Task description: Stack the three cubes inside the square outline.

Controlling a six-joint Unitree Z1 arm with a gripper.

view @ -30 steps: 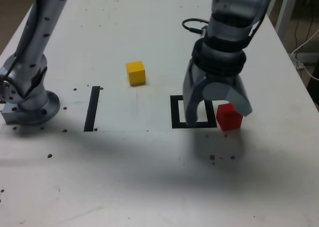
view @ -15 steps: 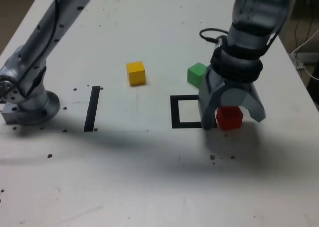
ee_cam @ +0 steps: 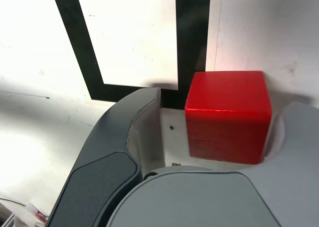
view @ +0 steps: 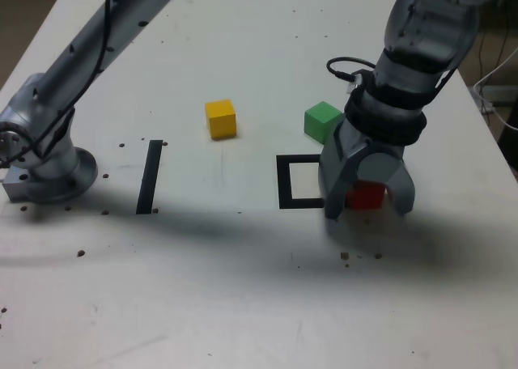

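Stacking has not begun, judging by how the pieces lie across the exterior view from left to right; the arm's base [view: 44, 171] sits at the far left on the white table [view: 243, 288], with a straight black strip [view: 150, 176] just beside it, which is not the target; the yellow cube [view: 220, 118] rests alone, well apart from the target; the square outline [view: 298, 182] comes next and its pale centre holds nothing; the green cube [view: 323, 120] stands near the outline's far corner, outside it; furthest right, the gripper [view: 366, 199] is down at table level around the red cube [view: 366, 196], which sits just outside the outline's edge on the exterior view's right; in the wrist view the red cube [ee_cam: 228, 116] lies between the jaws, one finger [ee_cam: 142, 122] plainly clear of it with a gap showing, the other side close against it or touching, I cannot tell which; so the jaws stand open astride the cube and grip nothing yet; all three cubes are left to place.
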